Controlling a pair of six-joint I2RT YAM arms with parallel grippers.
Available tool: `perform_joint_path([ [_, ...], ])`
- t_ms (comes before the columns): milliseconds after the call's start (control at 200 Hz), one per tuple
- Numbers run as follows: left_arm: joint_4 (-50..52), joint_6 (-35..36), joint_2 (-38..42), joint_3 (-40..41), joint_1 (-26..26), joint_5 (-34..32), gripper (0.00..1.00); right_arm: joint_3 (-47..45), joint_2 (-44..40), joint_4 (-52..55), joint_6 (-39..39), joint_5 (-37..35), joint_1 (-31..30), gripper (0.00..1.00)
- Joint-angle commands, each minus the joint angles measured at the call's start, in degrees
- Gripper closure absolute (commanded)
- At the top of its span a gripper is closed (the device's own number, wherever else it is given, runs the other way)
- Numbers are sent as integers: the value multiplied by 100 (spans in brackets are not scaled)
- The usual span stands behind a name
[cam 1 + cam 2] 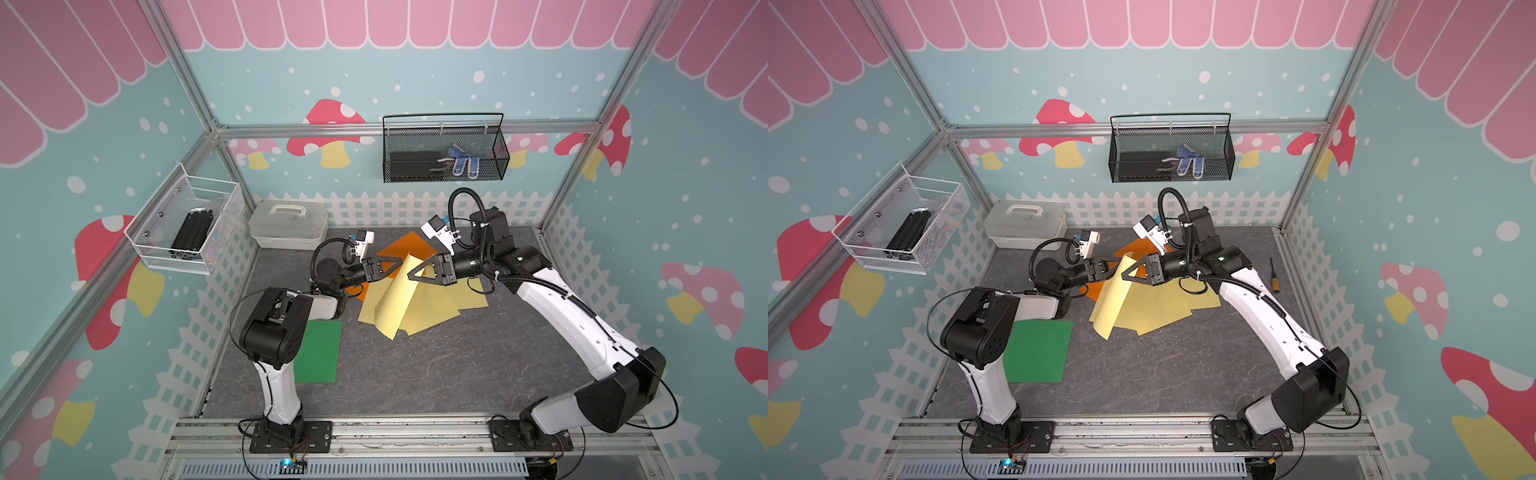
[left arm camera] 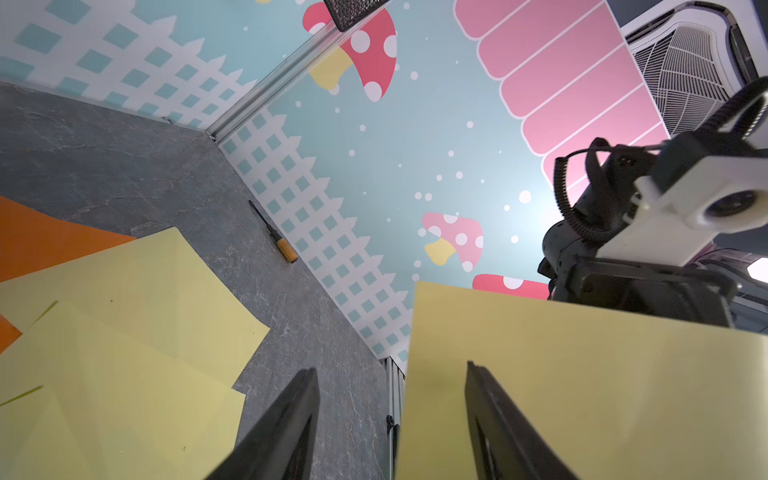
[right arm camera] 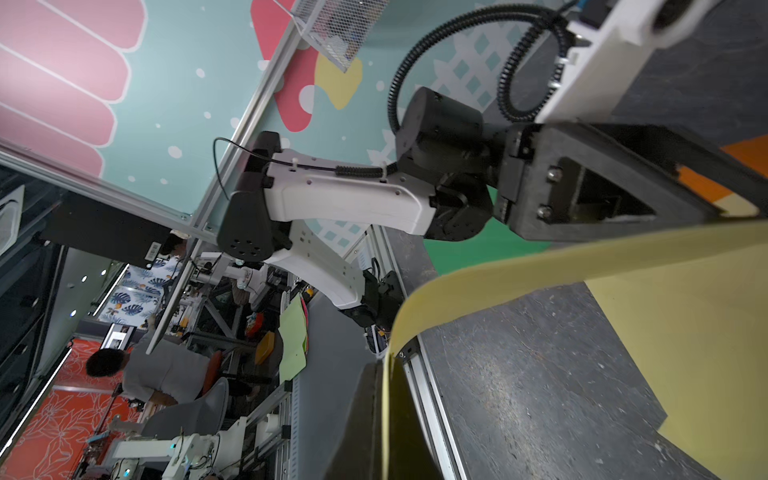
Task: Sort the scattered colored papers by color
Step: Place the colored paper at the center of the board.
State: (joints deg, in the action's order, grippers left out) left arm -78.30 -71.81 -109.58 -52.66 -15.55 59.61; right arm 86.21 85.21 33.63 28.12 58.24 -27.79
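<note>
My right gripper [image 1: 410,276] [image 3: 388,365] is shut on the edge of a pale yellow paper [image 1: 395,299] [image 3: 540,266], which hangs curled above the table. My left gripper [image 1: 400,262] [image 2: 390,368] is open at that sheet's top edge. The sheet [image 2: 582,374] stands by the left gripper's fingertips, unclamped. More yellow papers [image 1: 440,307] [image 2: 124,332] lie overlapped beneath. Orange papers [image 1: 409,247] [image 1: 1133,249] lie behind them, partly covered. A green paper [image 1: 318,351] [image 1: 1038,351] lies flat by the left arm's base.
A screwdriver [image 1: 1274,274] [image 2: 274,235] lies by the right wall. A white lidded box [image 1: 289,224] stands at the back left. A black wire basket [image 1: 444,149] hangs on the back wall and a white mesh basket [image 1: 187,224] on the left wall.
</note>
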Motion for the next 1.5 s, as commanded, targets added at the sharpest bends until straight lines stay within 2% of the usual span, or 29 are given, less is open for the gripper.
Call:
perform_joint_path([
  [0,-282,-107,224,122,134,95,41,-155,185,552,-460,-322,102,100],
  [210,-282,-41,323,340,281,50,41,-192,306,617,-559,-441,125,100],
  [295,-284,-41,341,352,298,42,42,-191,452,748,-647,-716,172,100],
  [570,-280,0,415,557,437,-34,53,-308,602,974,-738,-1295,301,100],
  [881,-285,9,516,687,571,-117,54,-332,564,999,-764,-1438,430,100],
  [1151,-282,9,603,758,591,-117,80,-308,599,1001,-747,-1474,524,100],
  [1346,-286,-13,767,873,602,-116,82,-310,597,1006,-739,-1535,651,100],
  [1496,-283,40,925,1012,605,-143,90,-265,643,1022,-755,-1520,670,100],
])
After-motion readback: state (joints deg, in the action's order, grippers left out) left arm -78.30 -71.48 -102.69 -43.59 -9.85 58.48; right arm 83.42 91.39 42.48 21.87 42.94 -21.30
